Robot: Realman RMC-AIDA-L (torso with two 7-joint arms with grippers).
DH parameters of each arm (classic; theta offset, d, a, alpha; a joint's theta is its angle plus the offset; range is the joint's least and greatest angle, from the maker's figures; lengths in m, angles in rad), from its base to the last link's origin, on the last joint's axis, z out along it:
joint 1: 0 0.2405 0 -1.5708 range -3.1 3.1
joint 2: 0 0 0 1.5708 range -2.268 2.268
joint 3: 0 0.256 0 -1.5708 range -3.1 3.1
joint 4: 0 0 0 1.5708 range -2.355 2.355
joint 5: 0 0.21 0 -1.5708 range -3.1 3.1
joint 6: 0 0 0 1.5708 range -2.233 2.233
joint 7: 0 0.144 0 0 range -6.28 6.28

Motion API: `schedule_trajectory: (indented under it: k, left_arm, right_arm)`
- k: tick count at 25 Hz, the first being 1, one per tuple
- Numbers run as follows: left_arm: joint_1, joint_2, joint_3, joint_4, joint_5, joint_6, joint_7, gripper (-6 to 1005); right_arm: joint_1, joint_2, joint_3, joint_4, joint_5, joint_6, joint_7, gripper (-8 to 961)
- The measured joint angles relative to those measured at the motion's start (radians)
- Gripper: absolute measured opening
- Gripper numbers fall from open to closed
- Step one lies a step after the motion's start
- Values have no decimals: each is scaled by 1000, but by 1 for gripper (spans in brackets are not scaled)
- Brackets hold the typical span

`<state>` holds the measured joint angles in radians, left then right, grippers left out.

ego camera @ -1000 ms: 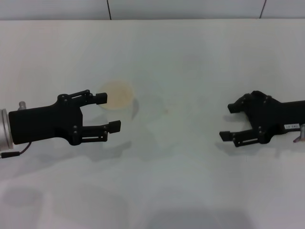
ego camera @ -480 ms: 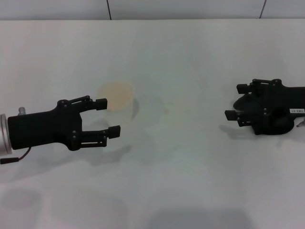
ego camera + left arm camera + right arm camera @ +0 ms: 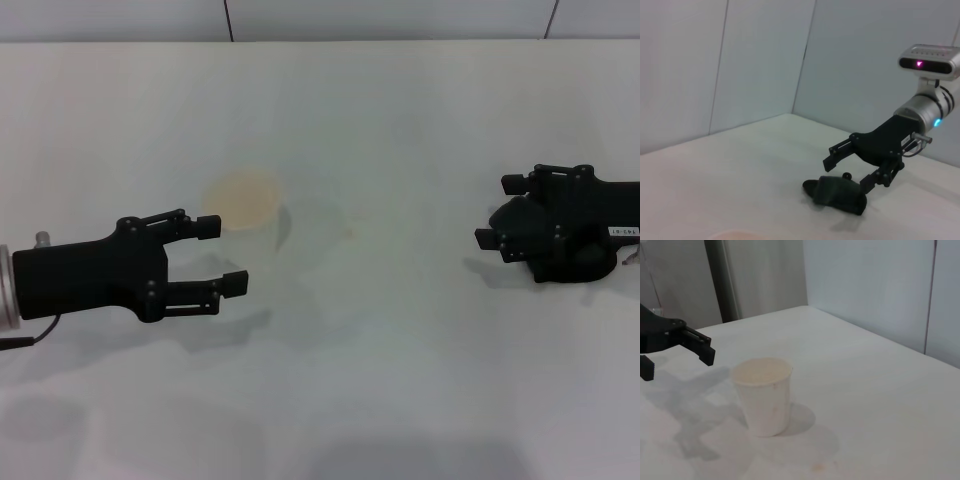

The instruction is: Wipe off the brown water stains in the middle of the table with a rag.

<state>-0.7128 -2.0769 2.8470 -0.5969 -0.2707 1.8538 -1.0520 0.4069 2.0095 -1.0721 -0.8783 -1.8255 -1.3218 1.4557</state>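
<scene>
Nearest us, our left pincer point(image 3: 228, 256) hovers over the white worktop point(image 3: 400, 380) with its fingers spread apart and empty, just beside a paper cup point(image 3: 243, 203) of tan liquid. Farther right, our right pincer point(image 3: 500, 214) is lowered over the dark rag point(image 3: 837, 194), fingers apart around it. A faint brown stain point(image 3: 349, 234) marks the worktop's middle, just past the cup.

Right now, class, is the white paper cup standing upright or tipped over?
Upright. In the right wrist view the cup stands on its base on the table, its open mouth facing up; the head view looks down into that mouth.
</scene>
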Motion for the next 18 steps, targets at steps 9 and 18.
schedule_trajectory:
  k: [9, 18]
  left_arm:
    - [3, 0, 0, -1, -4, -7, -1, 875]
    - [18, 1, 0, -6, 6, -19, -23, 875]
  right_arm:
    - [0, 0, 0, 1, 0, 1, -1, 874]
    - [-2, 0, 5, 10, 0, 1, -11, 874]
